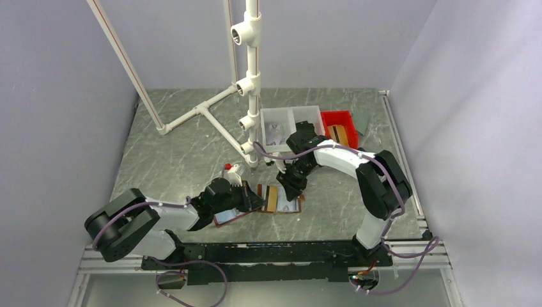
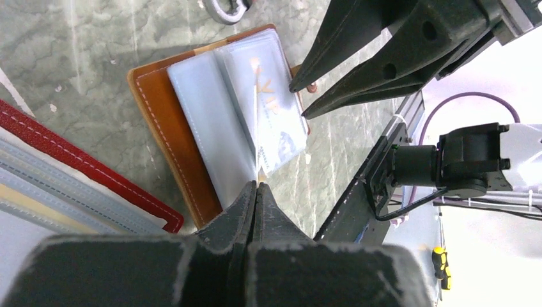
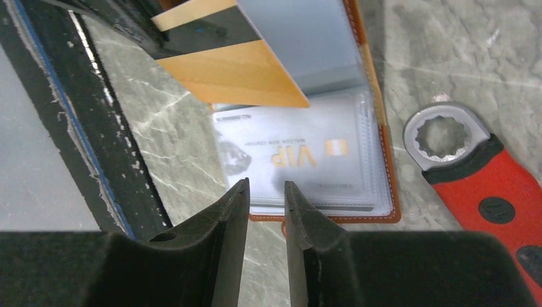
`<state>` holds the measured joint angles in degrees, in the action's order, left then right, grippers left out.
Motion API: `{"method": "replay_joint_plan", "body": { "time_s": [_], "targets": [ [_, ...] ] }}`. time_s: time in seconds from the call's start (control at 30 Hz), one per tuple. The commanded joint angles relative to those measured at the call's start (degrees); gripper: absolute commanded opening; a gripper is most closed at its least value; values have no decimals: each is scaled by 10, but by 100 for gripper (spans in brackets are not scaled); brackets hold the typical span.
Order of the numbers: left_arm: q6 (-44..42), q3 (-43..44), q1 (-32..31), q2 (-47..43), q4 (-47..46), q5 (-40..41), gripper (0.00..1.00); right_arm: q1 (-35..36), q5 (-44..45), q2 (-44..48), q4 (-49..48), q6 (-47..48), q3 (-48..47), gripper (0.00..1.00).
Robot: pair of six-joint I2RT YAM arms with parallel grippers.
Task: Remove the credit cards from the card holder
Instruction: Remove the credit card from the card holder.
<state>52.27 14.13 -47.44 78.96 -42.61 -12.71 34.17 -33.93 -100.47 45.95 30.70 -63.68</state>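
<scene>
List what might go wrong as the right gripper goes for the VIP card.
1. The VIP card lies flat under clear plastic. The right gripper, its jaws barely apart, may pinch plastic and card together.
2. The left gripper holds only the thin edge of the orange-and-black striped card. The card might slip out, or the pull might drag the card holder.
3. Both grippers work close together over the holder and could collide.

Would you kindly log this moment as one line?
left gripper: shut on orange card | right gripper: open near VIP card | card holder: lying open

Left pincer grips, seemingly, the orange-and-black striped card.
</scene>
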Motion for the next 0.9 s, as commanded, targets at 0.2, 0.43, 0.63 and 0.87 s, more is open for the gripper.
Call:
{"method": "replay_joint_plan", "body": {
  "time_s": [0.2,0.43,0.63,0.87],
  "targets": [
    [-60,6,0,-63,19,-30,0,-21,-104,61,32,58,-12,33],
    [-65,9,0,-56,-6,-57,0,-48,-156,72,57,78,-20,36],
    [-74,21,-6,-43,-19,-88,0,-56,-172,81,62,85,-20,39],
    [-87,41,-20,-31,-18,-111,0,-66,-196,86,72,92,-27,45]
  ]
}}
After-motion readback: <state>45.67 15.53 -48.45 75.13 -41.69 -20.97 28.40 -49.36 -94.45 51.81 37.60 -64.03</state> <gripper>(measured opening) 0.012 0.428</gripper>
